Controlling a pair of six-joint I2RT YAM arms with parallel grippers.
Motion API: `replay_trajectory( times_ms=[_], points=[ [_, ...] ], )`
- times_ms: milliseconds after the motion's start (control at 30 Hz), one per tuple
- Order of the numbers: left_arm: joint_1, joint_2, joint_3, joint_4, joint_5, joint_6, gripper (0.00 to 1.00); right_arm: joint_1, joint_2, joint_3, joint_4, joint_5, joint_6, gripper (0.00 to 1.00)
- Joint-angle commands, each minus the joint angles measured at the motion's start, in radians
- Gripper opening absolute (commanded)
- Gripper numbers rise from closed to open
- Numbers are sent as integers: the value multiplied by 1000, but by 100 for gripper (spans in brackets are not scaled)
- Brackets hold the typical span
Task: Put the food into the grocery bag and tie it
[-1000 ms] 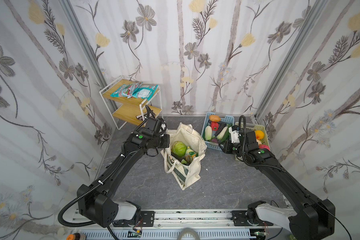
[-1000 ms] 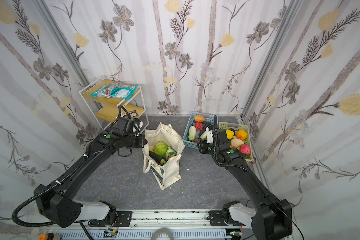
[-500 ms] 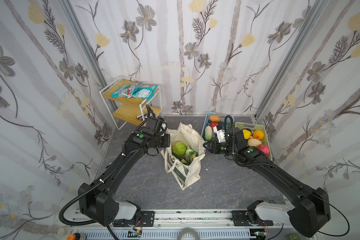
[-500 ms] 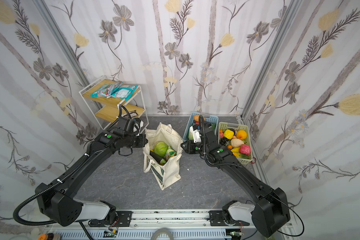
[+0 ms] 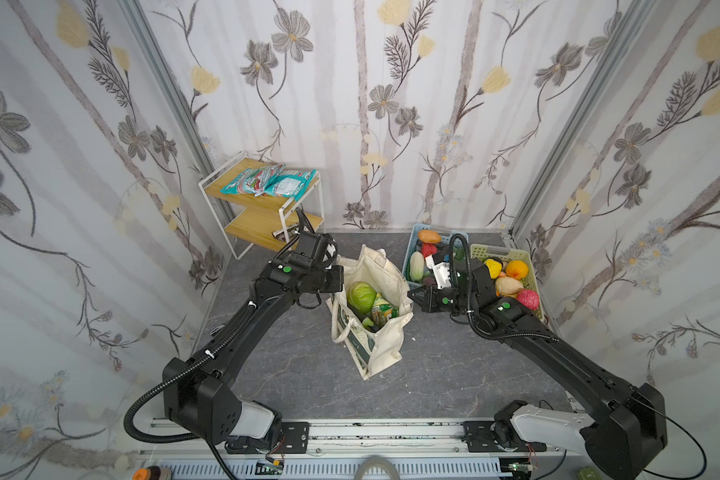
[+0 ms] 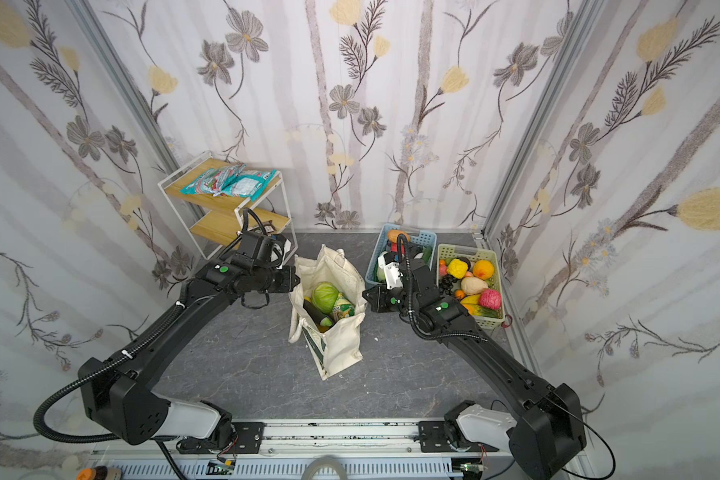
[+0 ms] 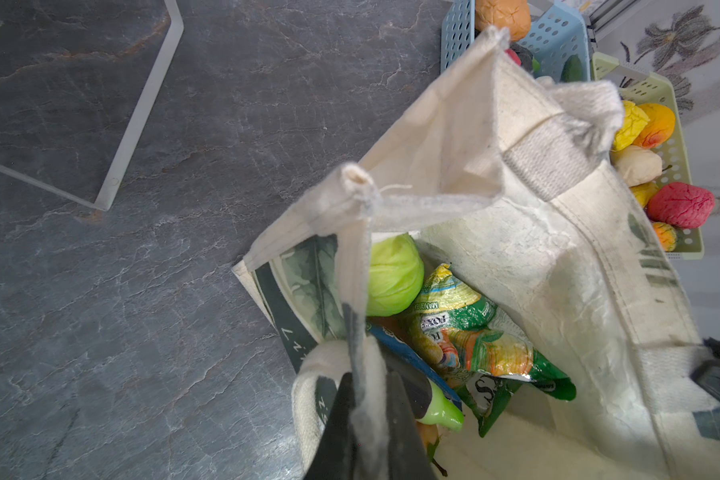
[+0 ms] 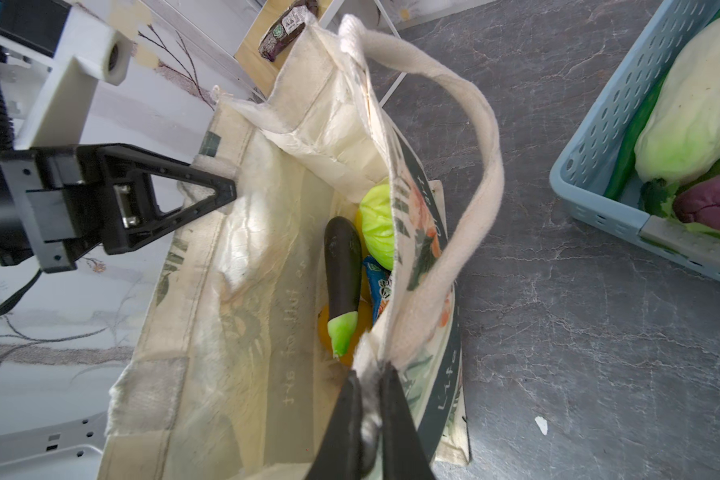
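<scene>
The grocery bag (image 5: 381, 345) stands open on the grey floor (image 5: 292, 374) between the two arms. Inside it are a cabbage (image 5: 361, 296), a green snack packet (image 7: 466, 332) and a dark aubergine (image 8: 341, 266). The left gripper (image 7: 364, 374) is pinched tight on the rim cloth on its side. The right gripper (image 8: 368, 376) is clamped on the opposite rim, by a strap handle (image 8: 474, 187).
</scene>
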Motion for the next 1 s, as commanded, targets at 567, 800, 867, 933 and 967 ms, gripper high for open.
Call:
replay_trajectory(
  times_ms=[567,800,867,933,967],
  points=[
    [8,171,88,109,-5,-69,3,181,-167,-105,1,88,126,21],
    [19,119,74,93,-16,-57,11,97,-180,-60,-25,101,70,28],
    [19,115,71,85,-14,-55,15,55,-199,-59,-33,117,61,32],
    [20,106,66,84,-14,-58,24,-4,-214,-68,-33,123,45,34],
    [21,102,63,84,-15,-60,28,-32,-215,-71,-33,119,36,34]
  ],
)
